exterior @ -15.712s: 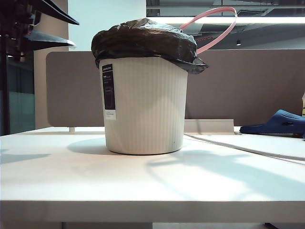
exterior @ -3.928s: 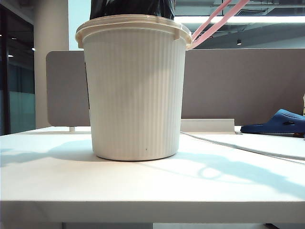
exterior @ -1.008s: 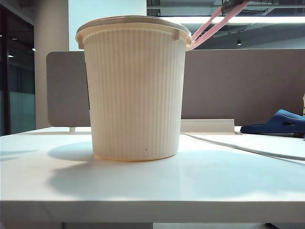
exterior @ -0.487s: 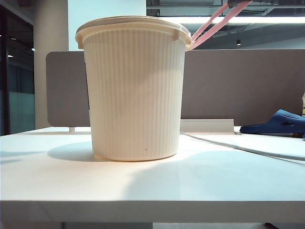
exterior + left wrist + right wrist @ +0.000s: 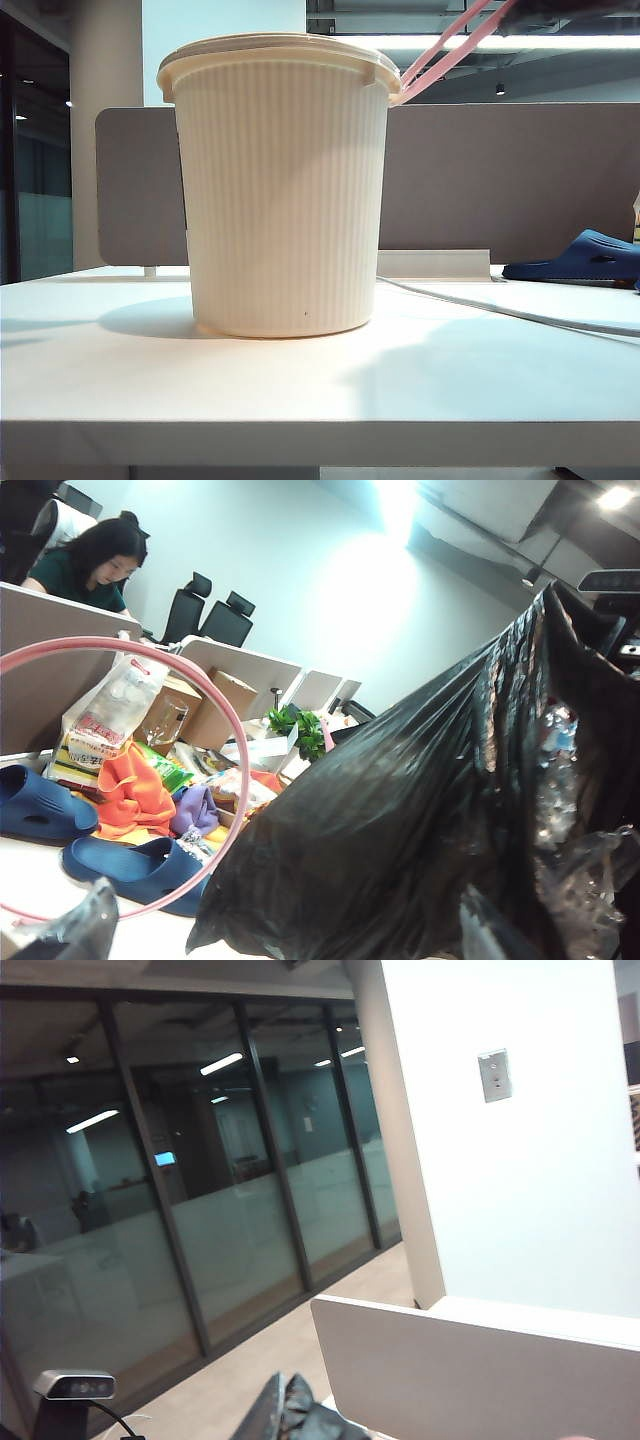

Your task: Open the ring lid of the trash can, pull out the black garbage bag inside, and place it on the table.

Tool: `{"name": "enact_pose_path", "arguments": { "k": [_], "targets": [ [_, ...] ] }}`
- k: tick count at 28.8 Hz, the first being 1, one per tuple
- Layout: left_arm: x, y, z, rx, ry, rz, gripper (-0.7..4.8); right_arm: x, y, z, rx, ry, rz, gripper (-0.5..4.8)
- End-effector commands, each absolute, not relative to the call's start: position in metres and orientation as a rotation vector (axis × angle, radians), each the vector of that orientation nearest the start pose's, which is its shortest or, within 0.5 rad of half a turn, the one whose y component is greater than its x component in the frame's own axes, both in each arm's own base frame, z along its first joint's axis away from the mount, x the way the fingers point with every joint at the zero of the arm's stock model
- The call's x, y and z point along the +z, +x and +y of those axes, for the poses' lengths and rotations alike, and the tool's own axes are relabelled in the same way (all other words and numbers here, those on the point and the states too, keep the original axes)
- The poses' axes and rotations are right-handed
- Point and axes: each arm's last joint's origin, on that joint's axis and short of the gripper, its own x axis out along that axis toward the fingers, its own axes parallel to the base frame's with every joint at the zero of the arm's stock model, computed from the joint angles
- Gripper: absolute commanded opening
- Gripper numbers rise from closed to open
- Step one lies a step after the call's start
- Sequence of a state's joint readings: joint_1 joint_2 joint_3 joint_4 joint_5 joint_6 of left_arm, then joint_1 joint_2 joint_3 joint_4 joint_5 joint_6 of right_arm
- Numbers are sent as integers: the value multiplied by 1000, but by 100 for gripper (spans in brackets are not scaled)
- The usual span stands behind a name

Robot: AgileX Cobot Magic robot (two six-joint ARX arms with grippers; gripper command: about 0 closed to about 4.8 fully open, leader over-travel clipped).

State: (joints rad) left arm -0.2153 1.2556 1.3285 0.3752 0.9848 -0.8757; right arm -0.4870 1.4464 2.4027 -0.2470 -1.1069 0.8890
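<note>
The black garbage bag (image 5: 440,810) is out of the trash can (image 5: 283,190) and hangs up in the air. In the left wrist view it fills most of the picture, shiny and crinkled, with a bit of clear plastic near one edge. In the exterior view only a bit of the bag shows, at the top right edge, so the rest is above what that camera sees.

The trash can stands upright on the table (image 5: 320,390), a little left of the middle. Its rolled rim is bare. The ring lid (image 5: 450,50) is tipped up and leans away to the right from the rim, with its far end running off the top edge of the picture. In the left wrist view the ring lid (image 5: 215,705) shows as a pink hoop beside the bag.

The table is wide and white. There is bare room in front of the can and on both sides of it. A thin cord (image 5: 510,315) runs across the right part of the table, and a blue slipper (image 5: 585,255) lies near the far right edge. A grey-brown panel (image 5: 500,180) stands behind the table.

The left gripper is up by the bag, but it is wide open and pinches nothing. The right gripper (image 5: 285,1410) is pressed together. Only its dark tip shows, with something black and crinkled at it, and I cannot tell if it holds that.
</note>
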Motion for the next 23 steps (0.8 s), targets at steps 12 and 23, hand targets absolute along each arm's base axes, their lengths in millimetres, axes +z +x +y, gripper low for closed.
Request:
{"name": "enact_pose_path", "arguments": {
  "k": [12, 23],
  "targets": [
    [475, 229, -83, -1323, -556, 89, 442, 643, 109, -33, 572, 241, -202, -1],
    [475, 226, -91, -1365, -553, 112, 435, 630, 80, -18, 417, 150, -172, -1]
  ]
}}
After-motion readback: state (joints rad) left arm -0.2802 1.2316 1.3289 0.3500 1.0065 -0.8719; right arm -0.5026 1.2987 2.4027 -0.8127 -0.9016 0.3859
